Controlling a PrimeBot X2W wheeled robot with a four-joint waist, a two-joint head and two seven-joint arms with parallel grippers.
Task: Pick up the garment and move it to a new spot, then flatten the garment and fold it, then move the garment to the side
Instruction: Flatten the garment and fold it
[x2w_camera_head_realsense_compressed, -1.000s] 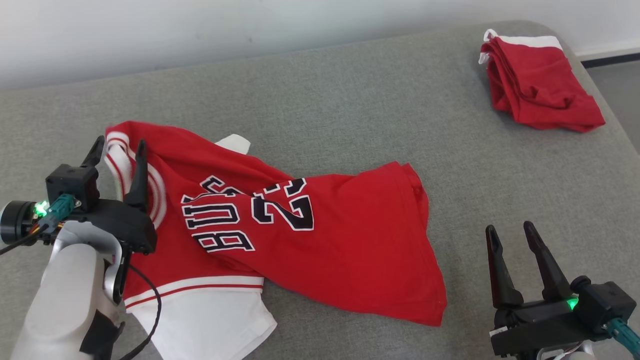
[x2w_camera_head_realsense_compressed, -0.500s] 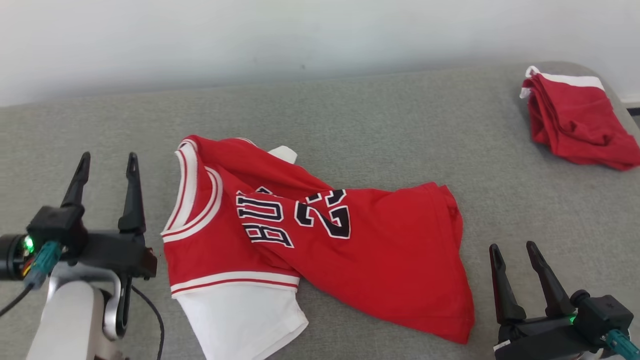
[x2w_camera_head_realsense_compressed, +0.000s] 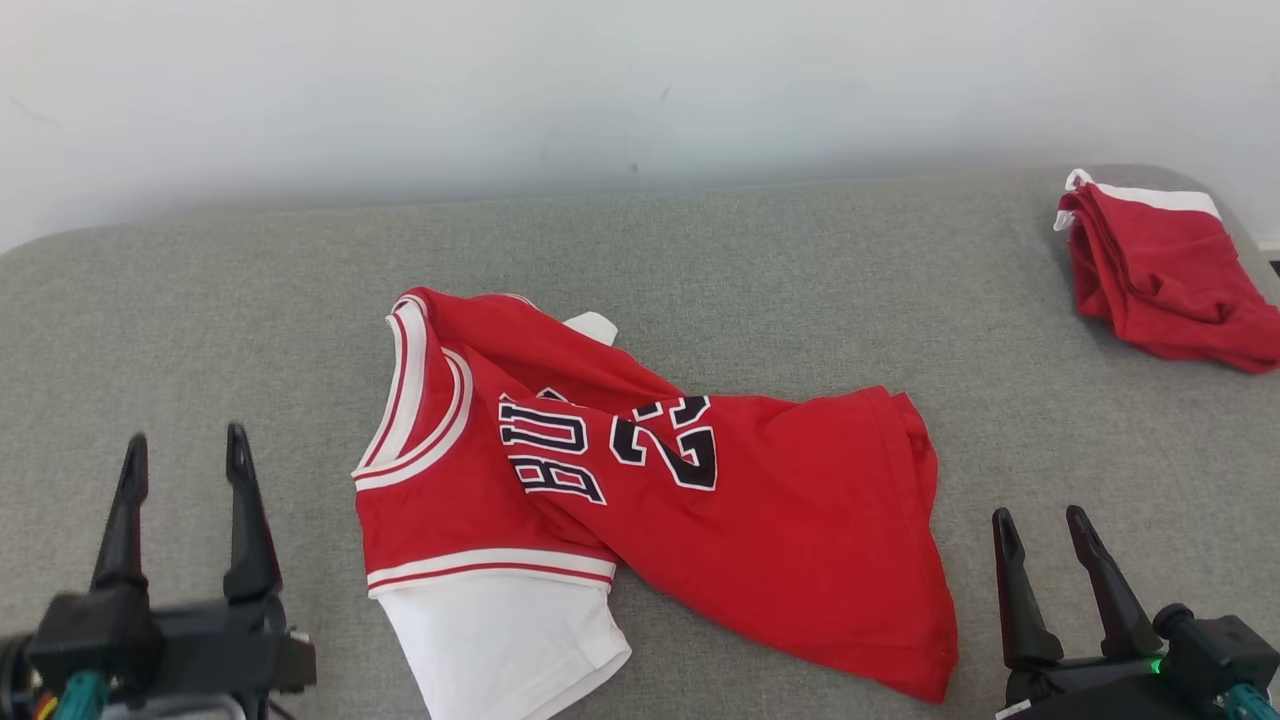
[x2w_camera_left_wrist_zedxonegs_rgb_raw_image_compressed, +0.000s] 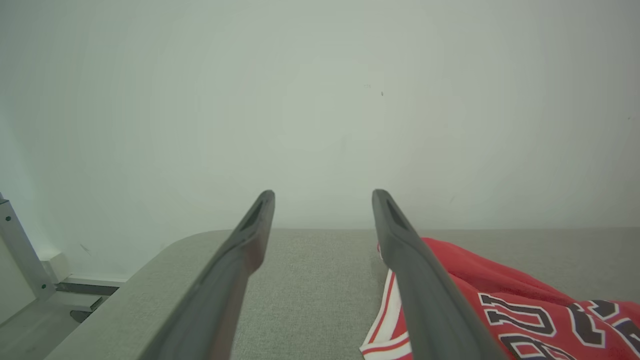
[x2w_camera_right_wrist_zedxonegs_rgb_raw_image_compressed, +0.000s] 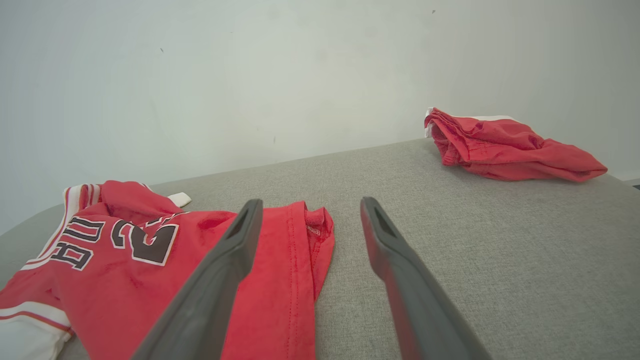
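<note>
The jersey (x2w_camera_head_realsense_compressed: 650, 490) lies loose and rumpled at the middle of the grey cushion (x2w_camera_head_realsense_compressed: 750, 250), held by nothing. The left gripper (x2w_camera_head_realsense_compressed: 186, 436) hovers over the cushion's near left part, fingers spread and empty, near the striped collar (x2w_camera_head_realsense_compressed: 415, 400). The right gripper (x2w_camera_head_realsense_compressed: 1038, 514) hovers over the cushion's near right part, also spread and empty, near the hem (x2w_camera_head_realsense_compressed: 925, 500). Folded red shorts (x2w_camera_head_realsense_compressed: 1160, 280) sit at the cushion's far right corner, well apart from the work.

The step in hand looks like the flattening. The red body is twisted: 1 layer is thrown slantwise over another, and a white panel (x2w_camera_head_realsense_compressed: 500, 640) sticks out toward the cushion's near edge. Dragging the cloth as it lies would probably set that twist. Better to take 2 pinches at opposite ends: the left gripper on the collar band, the right gripper on the hem corner closest to it. Each pinch should catch only the top layer, so the fold peels open instead of travelling along. Come in low over the cushion so the fingers slide under the edge rather than bunch it into a ridge. Then lift a little, draw the 2 ends toward the cushion's left and right sides, and lay the cloth down lightly taut. Thin knit like this will likely sag and cling, so slow, even tension matters.
</note>
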